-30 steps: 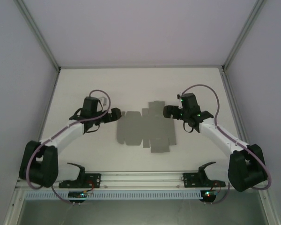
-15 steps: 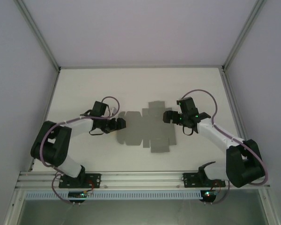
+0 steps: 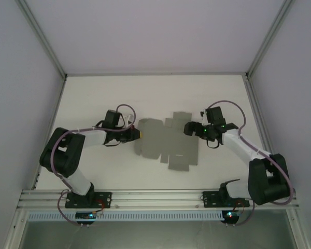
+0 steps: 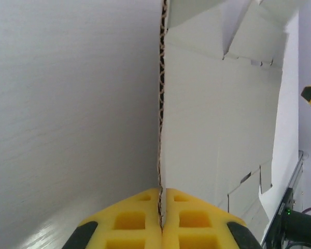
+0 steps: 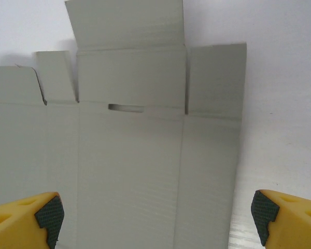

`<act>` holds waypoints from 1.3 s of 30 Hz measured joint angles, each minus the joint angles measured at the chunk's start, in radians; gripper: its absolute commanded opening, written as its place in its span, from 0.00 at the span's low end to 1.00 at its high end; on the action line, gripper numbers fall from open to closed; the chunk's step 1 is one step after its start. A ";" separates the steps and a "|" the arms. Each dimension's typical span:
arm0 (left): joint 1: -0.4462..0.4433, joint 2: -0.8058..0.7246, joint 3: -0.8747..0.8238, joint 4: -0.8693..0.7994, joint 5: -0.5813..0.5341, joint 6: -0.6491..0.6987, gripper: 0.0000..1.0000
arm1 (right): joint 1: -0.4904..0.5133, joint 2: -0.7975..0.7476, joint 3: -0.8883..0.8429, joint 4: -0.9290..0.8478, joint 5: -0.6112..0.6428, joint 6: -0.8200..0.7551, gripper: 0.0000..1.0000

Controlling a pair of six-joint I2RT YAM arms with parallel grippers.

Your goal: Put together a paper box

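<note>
The paper box (image 3: 166,142) is a flat grey die-cut sheet with flaps and creases, lying mid-table. My left gripper (image 3: 136,135) is shut on the sheet's left edge. In the left wrist view the yellow pads (image 4: 140,220) pinch the corrugated edge of the paper box (image 4: 217,119), and the left gripper (image 4: 161,207) shows no gap. My right gripper (image 3: 189,128) hovers over the sheet's right part, open. In the right wrist view the paper box (image 5: 129,155) with its slot lies flat between the spread fingertips (image 5: 49,212) of the right gripper (image 5: 155,212), untouched.
The white table (image 3: 93,98) is closed in by pale walls on three sides, with metal posts (image 3: 41,36) at the back corners. An aluminium rail (image 3: 155,197) carrying both arm bases runs along the near edge.
My left gripper has slid right to the sheet's left edge and shut on it. The sheet has shifted slightly to the right. The right gripper has drifted a little lower, still open.
</note>
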 measured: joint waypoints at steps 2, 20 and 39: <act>0.005 -0.028 -0.001 0.016 0.013 -0.016 0.00 | -0.027 -0.031 -0.001 -0.012 -0.043 -0.013 0.96; 0.084 -0.581 -0.043 0.132 0.138 -0.208 0.00 | -0.212 -0.222 0.005 -0.040 -0.578 -0.132 0.42; 0.103 -0.658 -0.043 -0.347 -0.275 -0.064 1.00 | -0.078 -0.124 0.063 -0.111 -0.401 -0.362 0.00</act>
